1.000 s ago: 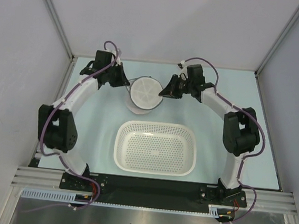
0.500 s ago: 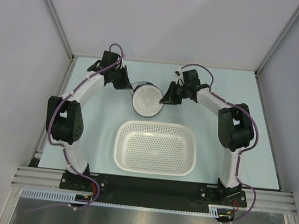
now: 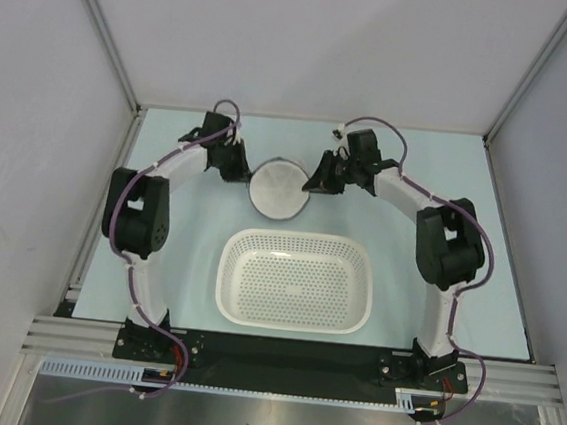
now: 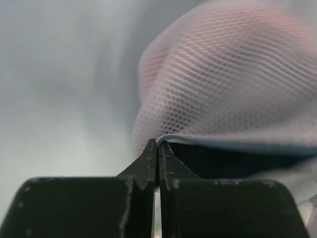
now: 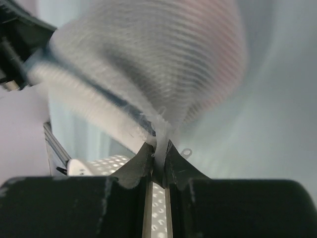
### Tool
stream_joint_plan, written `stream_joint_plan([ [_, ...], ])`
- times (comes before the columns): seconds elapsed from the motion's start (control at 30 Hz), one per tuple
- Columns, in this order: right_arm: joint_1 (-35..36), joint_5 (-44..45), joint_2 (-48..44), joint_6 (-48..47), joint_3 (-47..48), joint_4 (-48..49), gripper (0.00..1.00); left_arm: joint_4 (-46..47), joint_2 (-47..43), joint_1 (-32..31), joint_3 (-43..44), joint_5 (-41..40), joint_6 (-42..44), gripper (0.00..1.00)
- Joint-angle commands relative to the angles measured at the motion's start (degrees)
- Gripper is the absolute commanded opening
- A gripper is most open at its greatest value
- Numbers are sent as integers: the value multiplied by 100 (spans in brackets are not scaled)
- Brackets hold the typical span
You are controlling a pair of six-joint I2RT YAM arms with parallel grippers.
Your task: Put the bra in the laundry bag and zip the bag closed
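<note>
Clamps left gripper (image 4: 157,148) tight on the blue zip rim at the left side of the bag (image 3: 278,186). Holds bag between both grippers at the far middle of the table (image 3: 183,263), just beyond the basket (image 3: 299,240), pinkish tint faint through the mesh. Pinches a fold of the bag's right edge in right gripper (image 5: 158,147), fingers almost together

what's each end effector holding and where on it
Both hold the bag. The left end effector pinches its zip rim; the right end effector pinches its edge on the opposite side.
</note>
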Motion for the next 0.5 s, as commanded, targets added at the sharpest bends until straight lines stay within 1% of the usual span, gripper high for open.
stream_joint_plan([
  [0.0,7,113,1,-169,213,-366,0,-188,-967,-68,162,262,-44,0],
  [0.03,33,149,-114,-205,249,-410,0,-249,-1179,-77,346,296,0,0],
  [0.13,51,141,-536,-302,311,-498,0,-302,-1706,-78,532,288,9,0],
  [0.2,60,27,-764,-241,249,-437,0,-320,-1770,-69,515,305,26,0],
  [0.33,42,-158,-809,-74,-31,-156,0,-416,-1455,-51,349,419,36,0],
  [0.43,-37,-386,-564,155,-129,99,0,-276,-1034,-7,181,498,-9,0],
  [0.47,-106,-456,-493,208,-172,186,0,-354,-727,28,224,525,9,0],
])
